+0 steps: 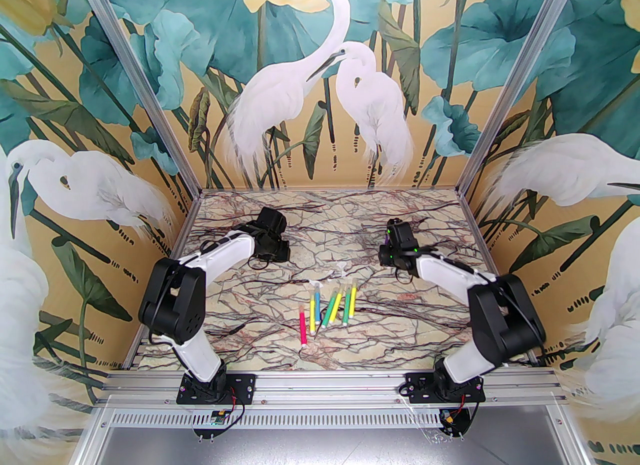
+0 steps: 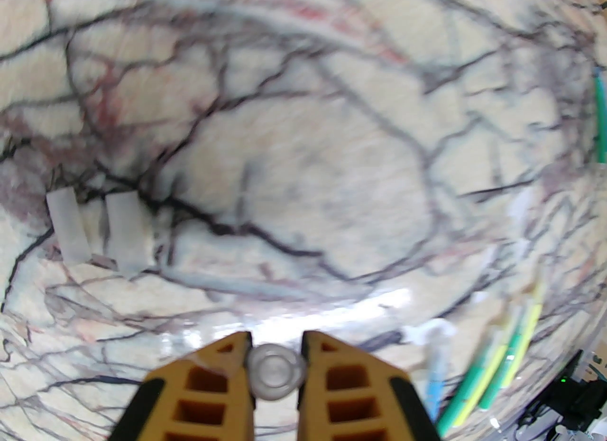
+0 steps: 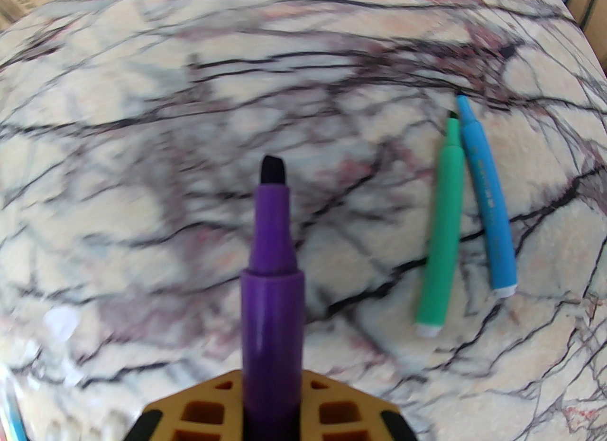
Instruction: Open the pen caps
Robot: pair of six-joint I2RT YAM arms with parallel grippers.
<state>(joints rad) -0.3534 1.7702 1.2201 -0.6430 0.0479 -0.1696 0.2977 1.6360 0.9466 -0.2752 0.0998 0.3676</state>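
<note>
My left gripper [image 2: 276, 353] is shut on a clear pen cap [image 2: 276, 372], seen end-on between the orange fingertips. Two more loose pen caps [image 2: 68, 228] [image 2: 125, 231] lie side by side on the marble beyond it. My right gripper [image 3: 272, 382] is shut on a purple pen [image 3: 272, 263] whose dark chisel tip is bare and points away over the table. In the top view the left gripper [image 1: 272, 240] hangs over the far left of the table and the right gripper [image 1: 396, 248] over the far right, well apart.
A green pen [image 3: 443, 235] and a blue pen [image 3: 488, 202], both with bare tips, lie to the right of the purple one. Several capped pens [image 1: 327, 309] lie fanned at the table's middle, a pink pen [image 1: 303, 325] nearest. Painted walls enclose the marble table [image 1: 250, 313].
</note>
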